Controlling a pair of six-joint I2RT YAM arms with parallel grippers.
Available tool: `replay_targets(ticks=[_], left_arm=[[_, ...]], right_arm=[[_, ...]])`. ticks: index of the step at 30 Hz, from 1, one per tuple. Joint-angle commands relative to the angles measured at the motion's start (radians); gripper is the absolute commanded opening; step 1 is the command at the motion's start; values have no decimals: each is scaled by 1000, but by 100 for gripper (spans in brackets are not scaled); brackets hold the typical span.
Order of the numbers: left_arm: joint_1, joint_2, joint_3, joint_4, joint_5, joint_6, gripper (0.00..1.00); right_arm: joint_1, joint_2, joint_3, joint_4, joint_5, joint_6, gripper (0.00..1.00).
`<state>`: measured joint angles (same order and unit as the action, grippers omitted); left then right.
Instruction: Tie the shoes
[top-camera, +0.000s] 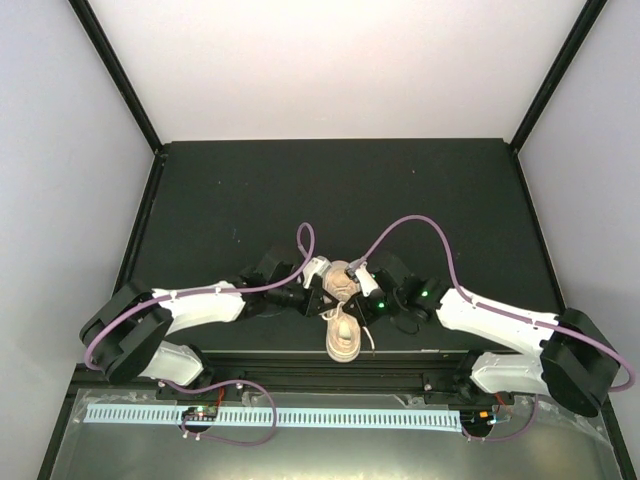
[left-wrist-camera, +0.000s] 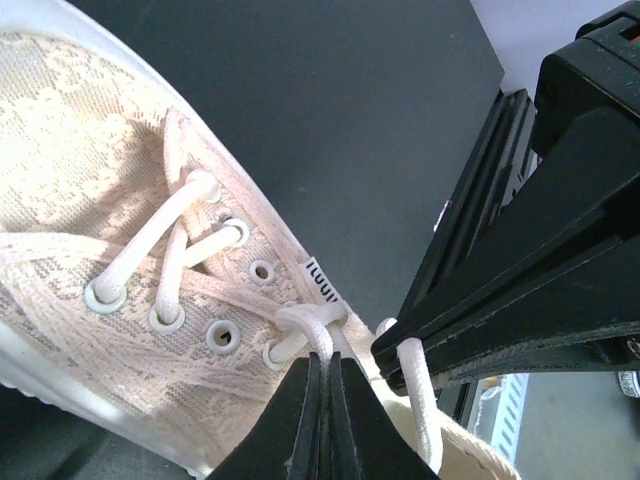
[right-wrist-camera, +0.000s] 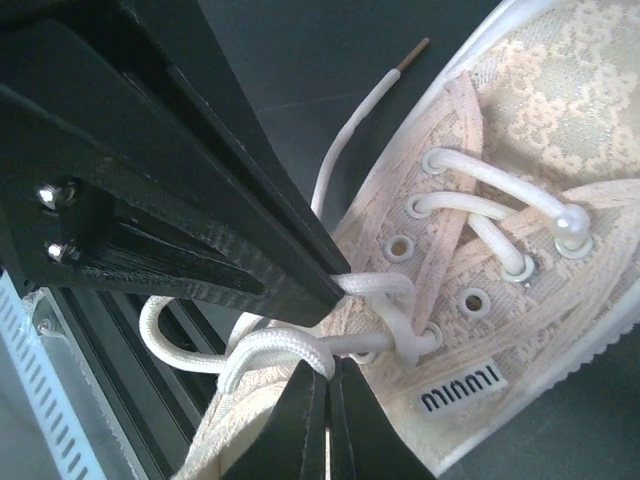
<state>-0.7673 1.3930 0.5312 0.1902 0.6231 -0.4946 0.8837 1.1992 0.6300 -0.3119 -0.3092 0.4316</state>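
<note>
A single beige-pink lace-pattern shoe (top-camera: 343, 325) lies at the table's near middle, toe pointing away from the arms. Both grippers meet over its lacing. My left gripper (left-wrist-camera: 328, 358) is shut on an off-white lace (left-wrist-camera: 316, 332) just by the knot at the top eyelets. My right gripper (right-wrist-camera: 328, 366) is shut on a looped strand of lace (right-wrist-camera: 275, 350) at the shoe's collar. In the top view the left gripper (top-camera: 318, 296) and right gripper (top-camera: 363, 297) flank the shoe's tongue. One free lace end with a brown tip (right-wrist-camera: 410, 50) lies on the mat.
The dark table mat (top-camera: 250, 200) stretches behind the shoe. A black rail (top-camera: 260, 362) runs along the near edge under the shoe's heel. White walls and black frame posts (top-camera: 115, 70) enclose the table. Purple cables (top-camera: 420, 225) arch over both arms.
</note>
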Motion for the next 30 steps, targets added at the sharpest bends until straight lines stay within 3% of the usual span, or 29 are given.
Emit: replay_targets(ticks=[1,18,30], left_arm=[[-4,-20,-8,38,-15,12,2],[-4,-82,-35,79,-68,-20,2],[-6,-79,-46,92,-50,-22,1]], right_arm=[[-4,28,18,64,-26,-24,2],[-5,-19,66,2,49,-49,2],[-5,45,41,120,39,-48,2]])
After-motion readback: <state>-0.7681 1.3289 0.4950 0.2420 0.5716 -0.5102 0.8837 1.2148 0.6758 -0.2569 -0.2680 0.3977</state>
